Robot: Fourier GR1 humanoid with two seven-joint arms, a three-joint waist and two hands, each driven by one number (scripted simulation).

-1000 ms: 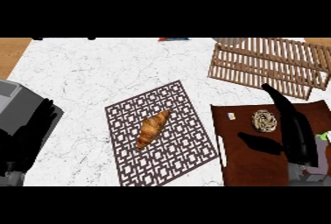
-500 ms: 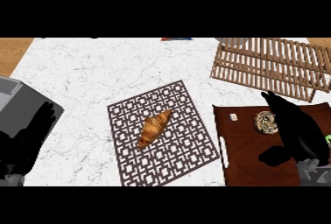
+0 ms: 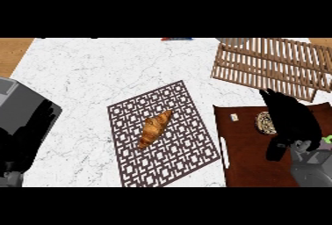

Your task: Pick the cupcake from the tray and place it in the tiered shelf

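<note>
The cupcake (image 3: 263, 123) sits on the dark brown tray (image 3: 243, 154) at the right, its right side hidden behind my right hand (image 3: 293, 119). That black hand hovers over the tray with its fingers stretched toward the far edge and its thumb hanging down, open, and I cannot tell whether it touches the cupcake. The wooden slatted tiered shelf (image 3: 272, 63) lies at the back right, just beyond the hand. At the lower left edge my left hand (image 3: 26, 140) rests open, holding nothing.
A croissant (image 3: 154, 128) lies on a brown lattice mat (image 3: 175, 154) in the middle of the white marble counter (image 3: 97, 70). A small pale object (image 3: 234, 117) sits on the tray's far left corner. A green bit (image 3: 327, 139) shows at the right edge.
My right hand has moved left and farther back over the tray, now covering the cupcake's right side. The left hand has stayed almost where it was.
</note>
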